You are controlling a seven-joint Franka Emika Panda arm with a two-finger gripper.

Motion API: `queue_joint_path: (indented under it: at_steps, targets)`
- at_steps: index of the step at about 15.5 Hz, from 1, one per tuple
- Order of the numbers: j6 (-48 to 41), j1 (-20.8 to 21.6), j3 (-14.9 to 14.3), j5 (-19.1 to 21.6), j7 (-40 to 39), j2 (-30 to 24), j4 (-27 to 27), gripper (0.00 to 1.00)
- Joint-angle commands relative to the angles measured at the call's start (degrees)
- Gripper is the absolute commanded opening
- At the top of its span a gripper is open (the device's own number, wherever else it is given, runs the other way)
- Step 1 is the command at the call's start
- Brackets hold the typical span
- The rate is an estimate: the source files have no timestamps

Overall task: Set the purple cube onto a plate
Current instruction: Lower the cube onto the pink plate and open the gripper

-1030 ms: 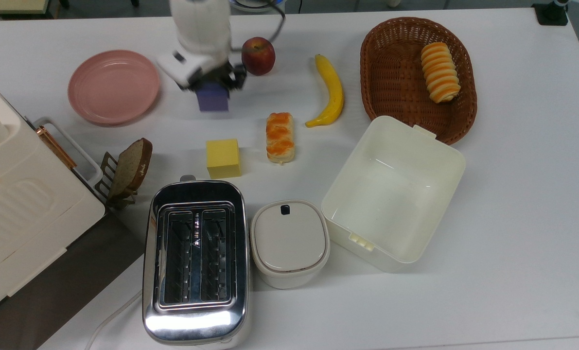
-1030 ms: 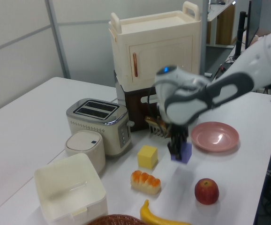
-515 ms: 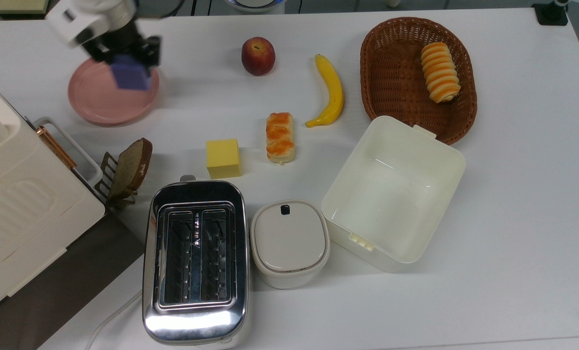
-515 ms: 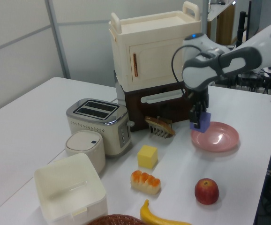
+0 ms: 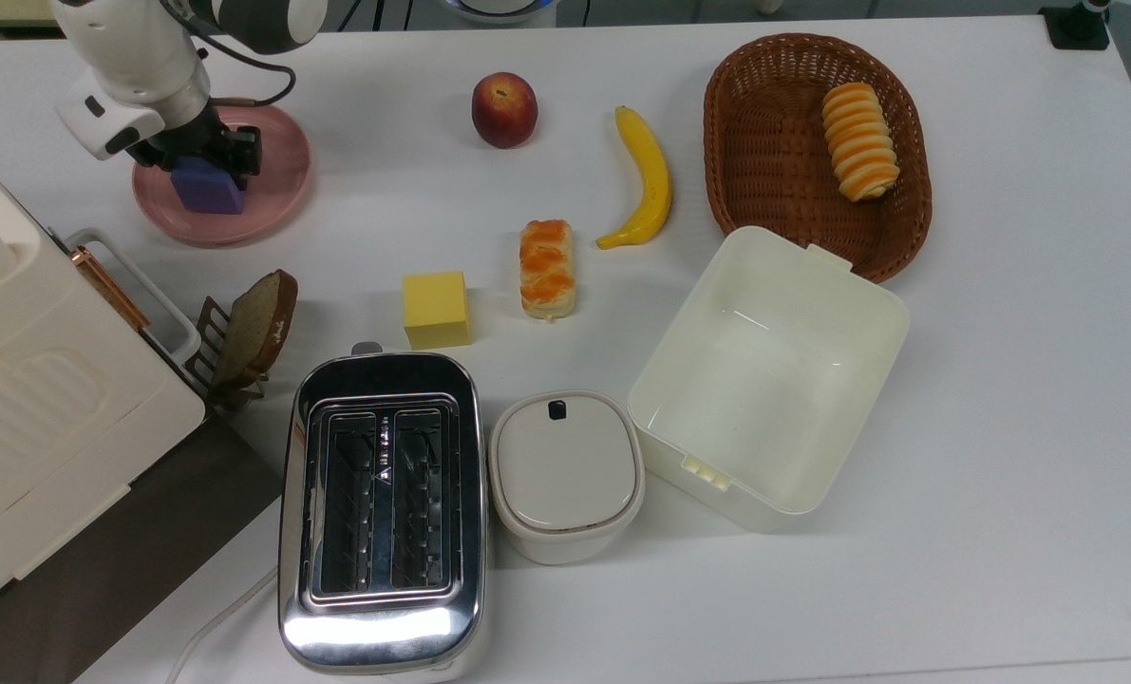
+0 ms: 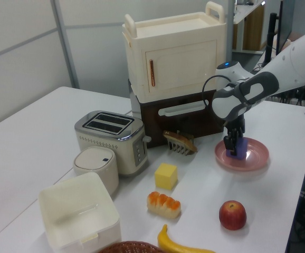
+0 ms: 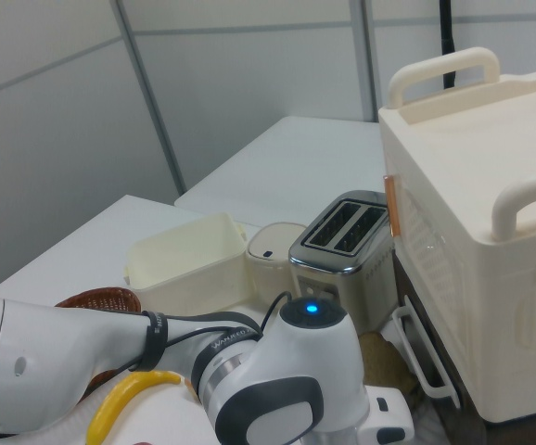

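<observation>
White table (image 5: 1002, 380) | gripper (image 5: 206, 171) clasps purple cube (image 5: 209, 190) (over plate (image 5: 280, 185))

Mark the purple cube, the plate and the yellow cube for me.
purple cube (image 5: 210, 197), top view, its front face below the gripper.
plate (image 5: 280, 190), top view, bare right-hand part of its rim.
yellow cube (image 5: 436, 308), top view, its top face.

The top view looks straight down on the desk (image 5: 1002, 475); the left view looks low across it toward the cabinet (image 6: 176, 55); the right view sits close behind the arm (image 7: 277, 389); all share the toaster (image 5: 382, 508)
</observation>
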Motion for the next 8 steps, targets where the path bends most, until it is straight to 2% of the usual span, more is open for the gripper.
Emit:
queue_joint_path:
  at_steps: [1, 6, 8]
  targets:
    - [1.3, 0.2, -0.6, 1.4, -2.5, -1.3, -1.4, 1.00]
    - [0.3, 0.6, -1.0, 1.4, -1.8, -4.8, -0.3, 1.00]
    - [-4.3, 1.0, -1.0, 1.3, -1.7, -6.3, 1.7, 1.00]
